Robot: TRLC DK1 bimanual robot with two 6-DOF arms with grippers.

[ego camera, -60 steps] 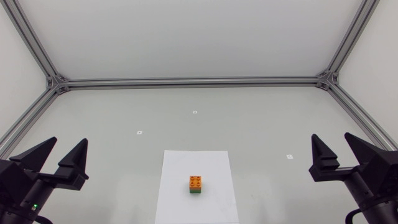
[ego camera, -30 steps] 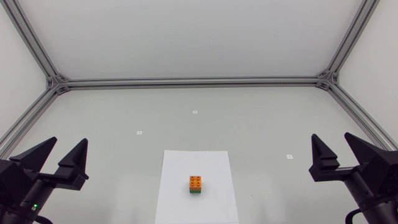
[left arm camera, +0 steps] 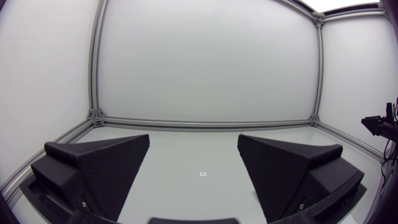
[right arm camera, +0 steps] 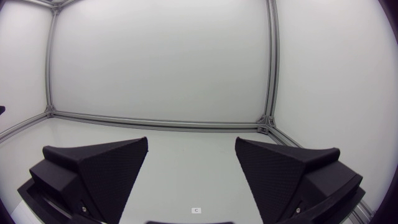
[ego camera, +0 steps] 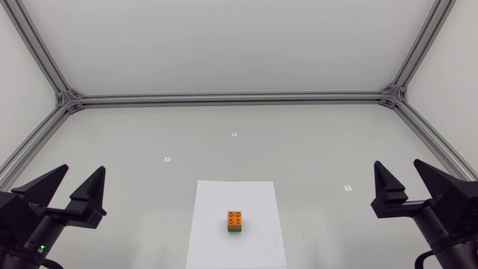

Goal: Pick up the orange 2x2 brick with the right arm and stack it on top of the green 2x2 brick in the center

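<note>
Orange 2x2 brick (ego camera: 235,218): sits on top of the green 2x2 brick (ego camera: 234,230), touching it, edges lined up as far as the head view shows. Only a thin green strip shows under the orange one on the near side. Four studs visible on the orange top, nothing on them.

The stack stands on a white sheet (ego camera: 216,202) in the middle of the worktop (ego camera: 299,142), toward the sheet's near half and roughly midway between its side edges.

Footprint is square, so no long axis to align to. Sides run about parallel to the sheet's edges.

Right hand (ego camera: 399,163): at the right side of the worktop, well apart from the stack, fingers spread wide, nothing between them. The stack lies inward from it, toward the centre, and low on the worktop. Right wrist view shows bare worktop ahead of the spread fingers and no brick, so the hand does not face the stack.

Left hand (ego camera: 82,169): mirrored at the left side, fingers likewise apart and empty, also well clear. Neither hand is clearly nearer; the stack is about midway between them.

Judgement: orange on green in the centre is the state the task asks for, so the stacking looks complete. Were a touch-up needed, the right hand would have to turn inward and come down over the studs. Risk there: nudging the orange brick off the green one.
</note>
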